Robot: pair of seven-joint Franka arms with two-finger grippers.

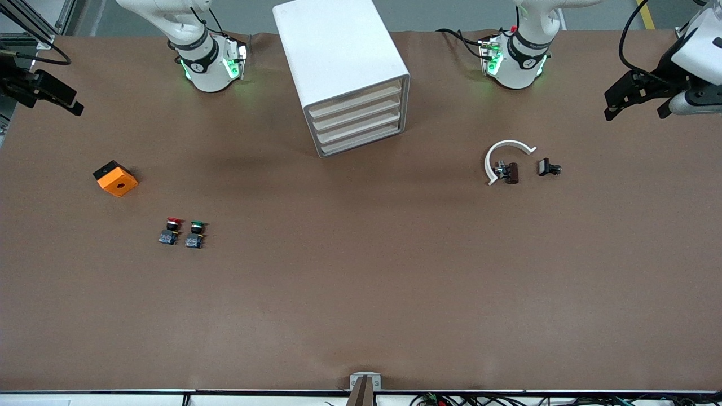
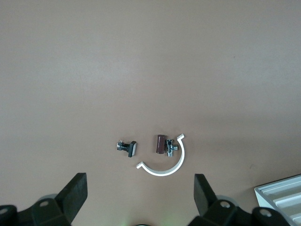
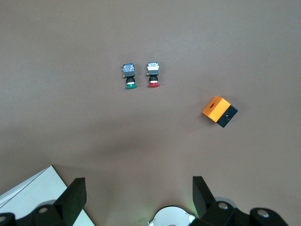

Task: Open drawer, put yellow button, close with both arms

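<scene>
A wide brown table (image 1: 361,293) fills the scene; a white boxy cabinet (image 1: 338,67) stands near the robots' bases, midway between them. Its four slim cream-fronted drawers are all shut, the highest drawer (image 1: 354,102) flush with the rest. The yellow-capped button cannot be seen anywhere in these views. Toward the right arm's end lie a red-capped push button (image 1: 171,230) and, just beside it, a green-capped push button (image 1: 195,234); an orange and black block (image 1: 115,178) sits well apart from them, farther from the front camera. Toward the left arm's end lies a curved white plastic clip (image 1: 502,159), with a small brown and metal part (image 1: 508,172) touching it and a small black part (image 1: 547,167) near; the left gripper (image 2: 141,195) hangs over that end of the table, fingers spread wide, holding nothing; the right gripper (image 3: 138,197) hangs over the right arm's end, likewise spread and holding nothing.
</scene>
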